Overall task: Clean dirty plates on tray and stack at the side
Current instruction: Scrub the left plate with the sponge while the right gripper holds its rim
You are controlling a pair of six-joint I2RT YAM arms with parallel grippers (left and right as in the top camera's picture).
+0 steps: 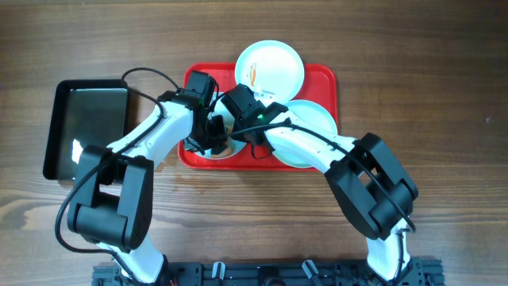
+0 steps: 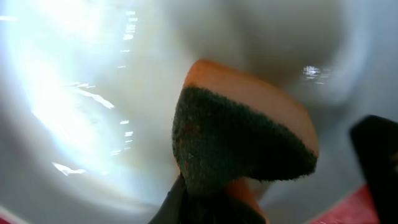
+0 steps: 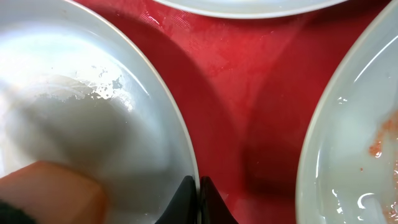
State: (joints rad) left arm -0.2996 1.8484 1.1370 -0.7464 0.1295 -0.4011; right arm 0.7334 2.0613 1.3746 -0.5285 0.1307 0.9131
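Over tray [image 1: 321, 79] | arms [image 1: 159, 127] converge | L tool [image 1: 213, 135]: sponge [image 2: 242, 143] | R tool [image 3: 199, 186]: plate rim [image 3: 186, 149]

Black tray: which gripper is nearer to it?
Left. The left gripper, holding a sponge, is over the plate nearest the black tray; the right gripper sits just beyond it, jaws shut at that plate's far rim.

the right gripper [image 3: 199, 198] pinches the rim of the left plate [image 3: 93, 118] on the red tray [image 3: 236, 93]. the left gripper holds an orange sponge [image 3: 50, 193] over that plate. the right plate [image 3: 354, 155] has orange smears.
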